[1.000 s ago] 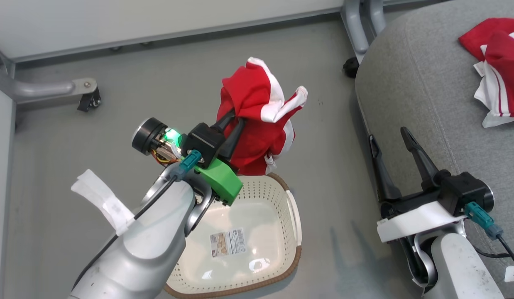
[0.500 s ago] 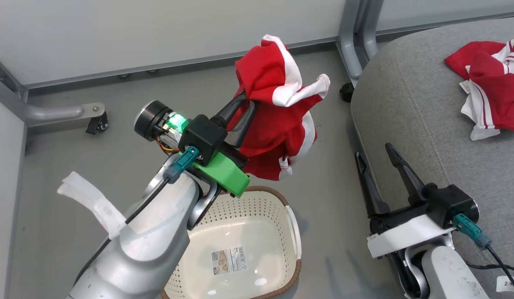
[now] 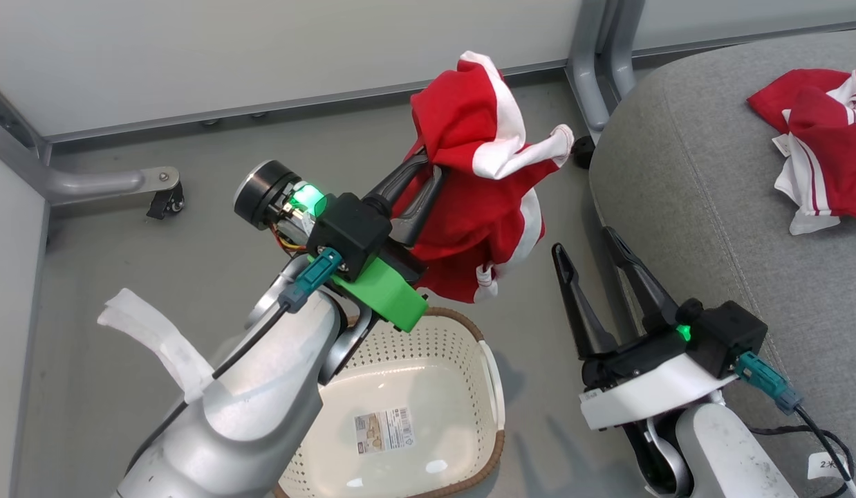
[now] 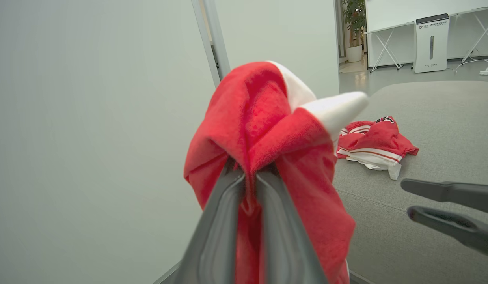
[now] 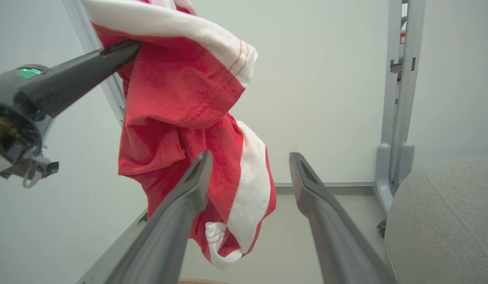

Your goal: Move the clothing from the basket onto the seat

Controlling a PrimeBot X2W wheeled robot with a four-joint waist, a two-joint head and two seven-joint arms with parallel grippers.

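Note:
My left gripper [image 3: 430, 163] is shut on a red garment with white panels [image 3: 487, 207], which hangs in the air above the floor between the basket and the seat. The same held garment [image 4: 267, 130] drapes over my left fingers [image 4: 224, 221] in the left wrist view. Below my left arm stands the cream perforated basket [image 3: 494, 387], with just a label on its bottom. A second red and white garment [image 3: 825, 166] lies on the grey seat [image 3: 704, 180] at the right. My right gripper [image 3: 585, 243] is open just right of the hanging garment [image 5: 189, 118], its fingers [image 5: 189, 185] spread.
A grey metal frame post [image 3: 597, 62] rises by the seat's far left corner, and a frame leg with a black caster [image 3: 162, 200] lies on the floor at the left. White wall panels close off the back. A black knob [image 3: 581, 153] sits at the seat's edge.
My left gripper has lifted the garment higher and carried it slightly rightward toward the seat. My right gripper has swung left, off the seat edge, toward the hanging garment.

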